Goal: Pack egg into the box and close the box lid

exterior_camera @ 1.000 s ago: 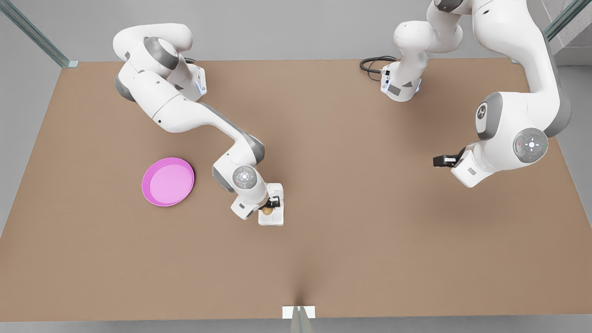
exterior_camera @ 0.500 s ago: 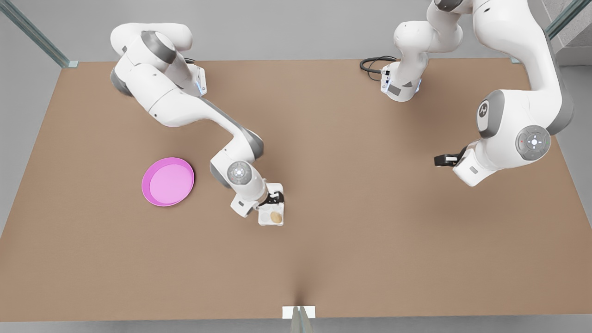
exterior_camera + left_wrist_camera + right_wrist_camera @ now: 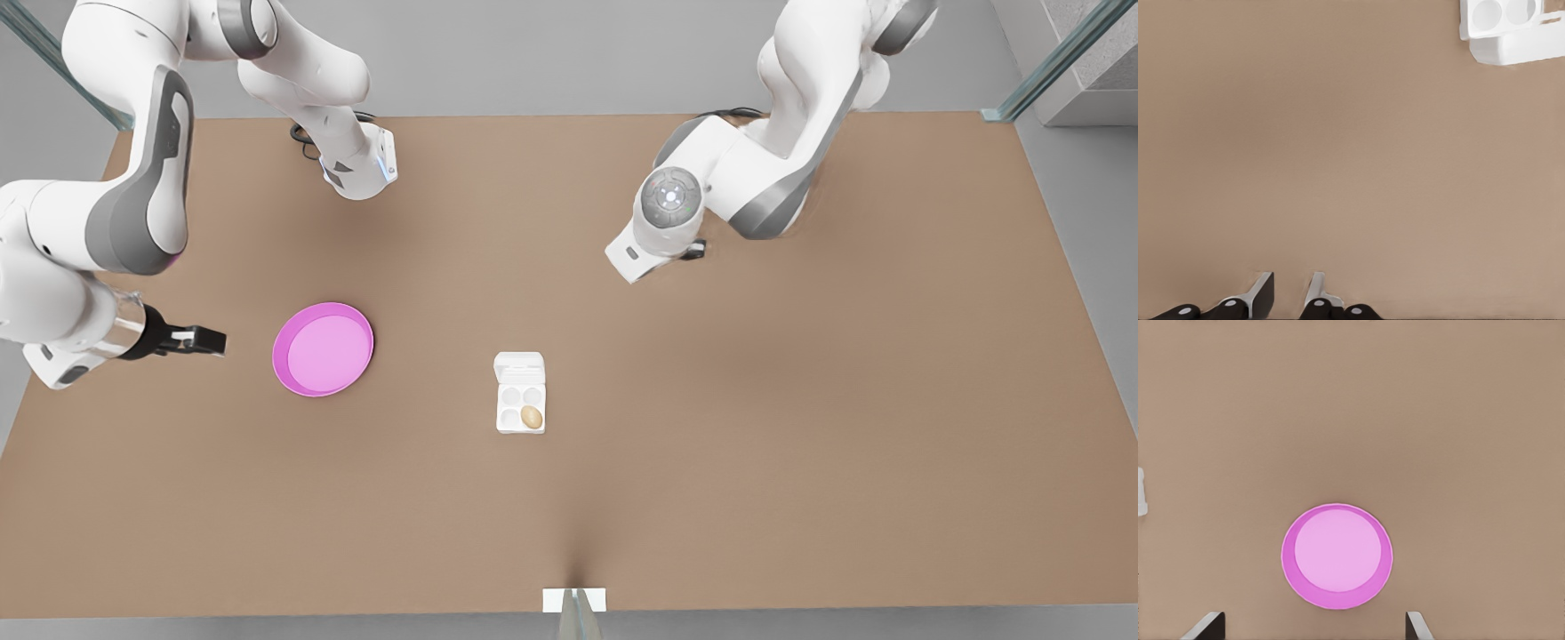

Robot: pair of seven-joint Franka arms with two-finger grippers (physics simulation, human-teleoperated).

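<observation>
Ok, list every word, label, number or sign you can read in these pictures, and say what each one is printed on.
None: no text can be read in these pictures.
The round cap on the arm joint carries a few tiny marks, too small to read.
The box, the egg, the pink plate and the table are plain, with no label or number.

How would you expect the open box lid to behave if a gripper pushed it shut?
The lid looks thin and lies open, so it should probably swing easily. The small box seems light and may slide. The cupped egg should stay.
</observation>
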